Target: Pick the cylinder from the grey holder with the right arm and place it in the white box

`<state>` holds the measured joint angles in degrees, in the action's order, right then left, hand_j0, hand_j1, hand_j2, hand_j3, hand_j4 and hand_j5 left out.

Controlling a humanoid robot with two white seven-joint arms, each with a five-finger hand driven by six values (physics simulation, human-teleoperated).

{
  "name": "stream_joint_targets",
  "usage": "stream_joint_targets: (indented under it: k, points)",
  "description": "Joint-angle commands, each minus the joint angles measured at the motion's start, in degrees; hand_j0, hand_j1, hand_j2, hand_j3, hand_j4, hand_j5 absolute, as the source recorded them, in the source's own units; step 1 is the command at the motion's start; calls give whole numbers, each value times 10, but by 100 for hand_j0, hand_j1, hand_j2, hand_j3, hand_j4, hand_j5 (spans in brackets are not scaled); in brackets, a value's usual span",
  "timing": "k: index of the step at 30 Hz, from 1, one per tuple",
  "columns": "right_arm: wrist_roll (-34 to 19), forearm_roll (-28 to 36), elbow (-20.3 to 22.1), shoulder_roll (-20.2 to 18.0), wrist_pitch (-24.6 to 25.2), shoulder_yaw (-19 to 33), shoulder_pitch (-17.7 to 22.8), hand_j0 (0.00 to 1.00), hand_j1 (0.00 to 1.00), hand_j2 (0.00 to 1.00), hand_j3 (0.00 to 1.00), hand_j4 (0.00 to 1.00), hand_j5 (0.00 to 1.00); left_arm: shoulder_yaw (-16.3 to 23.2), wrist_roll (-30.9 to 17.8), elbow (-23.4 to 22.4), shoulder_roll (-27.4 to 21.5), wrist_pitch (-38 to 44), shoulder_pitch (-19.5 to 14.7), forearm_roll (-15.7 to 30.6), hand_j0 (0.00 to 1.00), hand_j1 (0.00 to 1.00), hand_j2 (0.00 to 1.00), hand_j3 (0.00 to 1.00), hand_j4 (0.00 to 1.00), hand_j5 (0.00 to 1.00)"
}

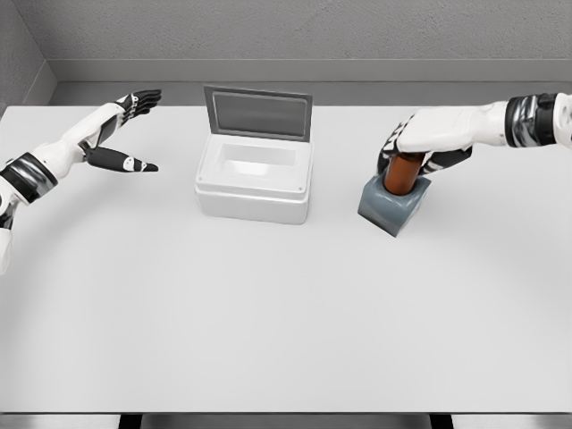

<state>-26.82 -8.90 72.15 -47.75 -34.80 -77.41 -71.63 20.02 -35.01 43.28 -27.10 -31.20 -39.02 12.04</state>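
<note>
A brown cylinder [401,173] stands upright in the grey holder [392,206] at the right of the table. My right hand [416,147] reaches in from the right and is wrapped around the cylinder's top, hiding its upper part. The white box [255,179] sits left of the holder, near the table's middle, with its grey lid [257,113] propped open at the back and its inside bare. My left hand [130,130] hovers over the table's left side with fingers spread, holding nothing.
The white table [268,313] stretches wide in front of the box and holder. A grey wall runs along the table's far edge.
</note>
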Motion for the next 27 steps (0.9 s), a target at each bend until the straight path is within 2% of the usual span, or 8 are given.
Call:
stream_joint_targets:
  k: [1, 11, 27]
  points:
    - [-6, -4, -1, 0, -2, -1, 0, 48, 48, 48, 48, 48, 48, -1, 0, 0, -1, 1, 0, 4, 100, 100, 100, 100, 100, 100]
    - [-11, -5, 1, -3, -2, 5, -3, 39, 39, 39, 39, 39, 39, -1, 0, 0, -2, 1, -1, 4, 100, 100, 100, 100, 100, 100]
    - [-10, -3, 25, -4, -2, 9, -39, 39, 39, 39, 39, 39, 39, -1, 0, 1, -5, 1, -1, 5, 100, 100, 100, 100, 100, 100]
